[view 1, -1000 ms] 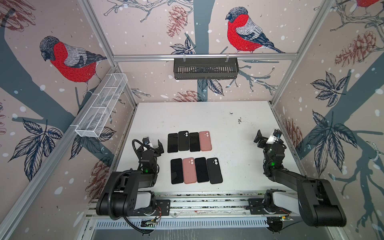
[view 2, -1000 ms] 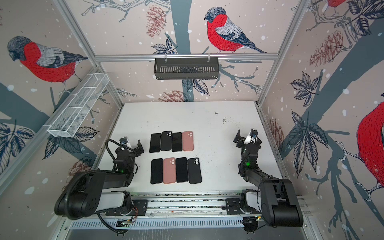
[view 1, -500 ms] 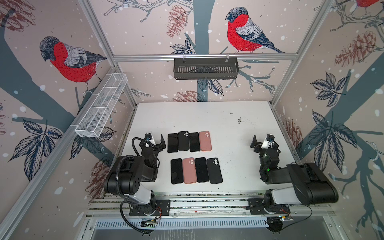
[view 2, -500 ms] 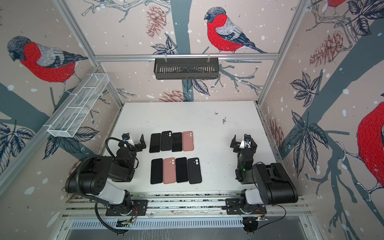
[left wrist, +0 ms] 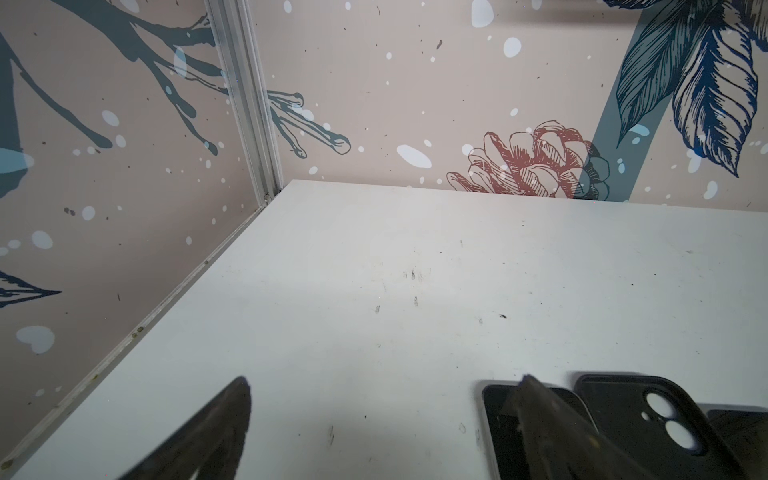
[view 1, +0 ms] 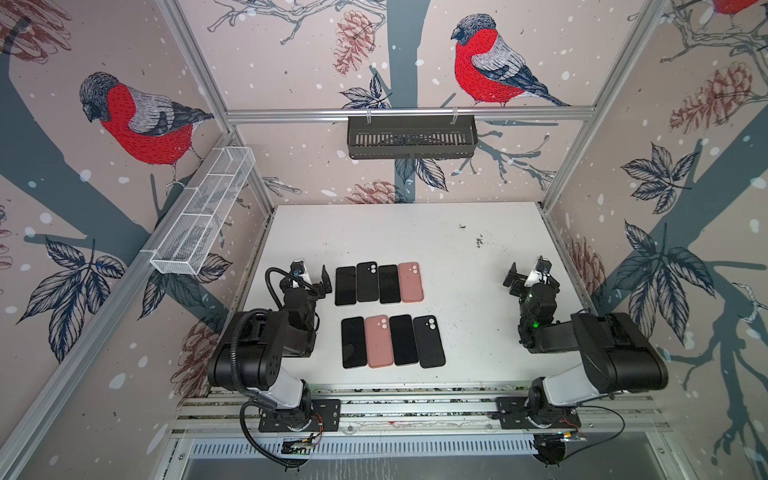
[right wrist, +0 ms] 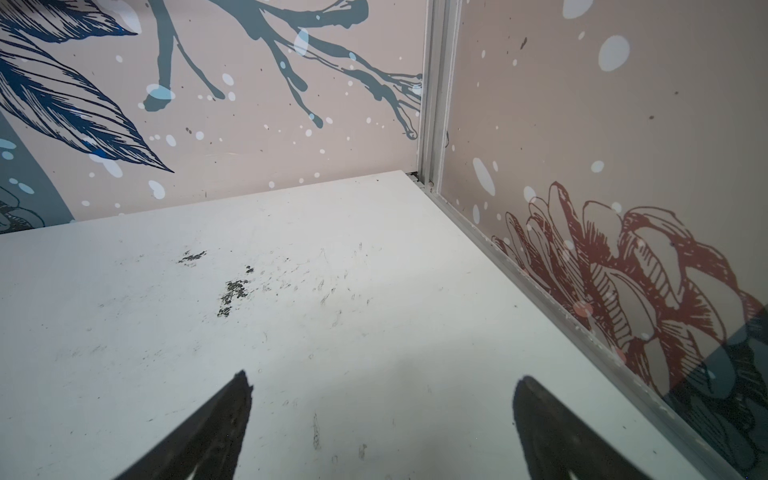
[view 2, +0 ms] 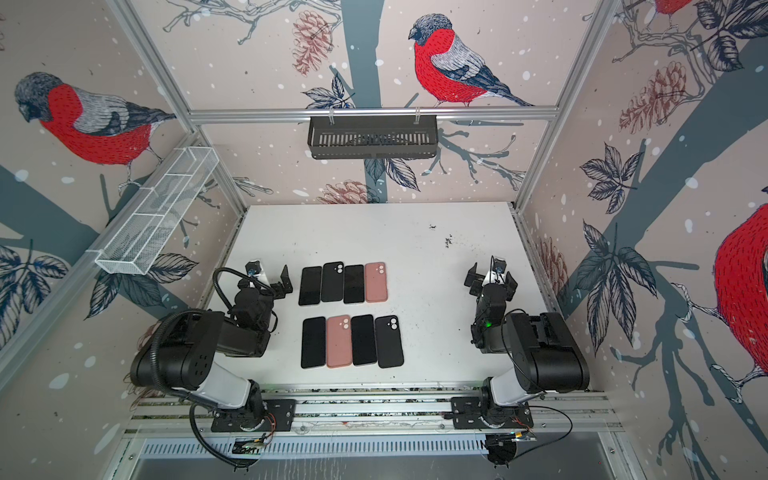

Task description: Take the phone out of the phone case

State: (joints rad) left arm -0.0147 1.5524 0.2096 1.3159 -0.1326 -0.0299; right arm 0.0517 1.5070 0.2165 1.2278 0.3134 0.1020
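Note:
Several phones lie flat in two rows on the white table (view 1: 415, 232). Most are black; a pink case (view 1: 410, 281) lies at the back right and another pink case (view 1: 378, 340) in the front row. A black case (view 1: 367, 281) (left wrist: 648, 415) lies camera side up, with a screen-up phone (view 1: 345, 286) (left wrist: 496, 428) beside it. My left gripper (view 1: 312, 277) (view 2: 270, 276) (left wrist: 385, 380) stands open just left of the back row, holding nothing. My right gripper (view 1: 527, 276) (view 2: 491, 277) (right wrist: 385, 376) is open over bare table near the right wall.
A black slotted basket (view 1: 411, 137) hangs on the back wall and a white mesh basket (view 1: 203, 216) on the left wall. An aluminium rail (view 1: 415, 409) carrying both arm bases runs along the front. Dark scuff marks (right wrist: 235, 289) spot the table.
Both arms have folded, their elbows moving forward toward the table. The grippers stay open near the same spots; the phones have not moved.

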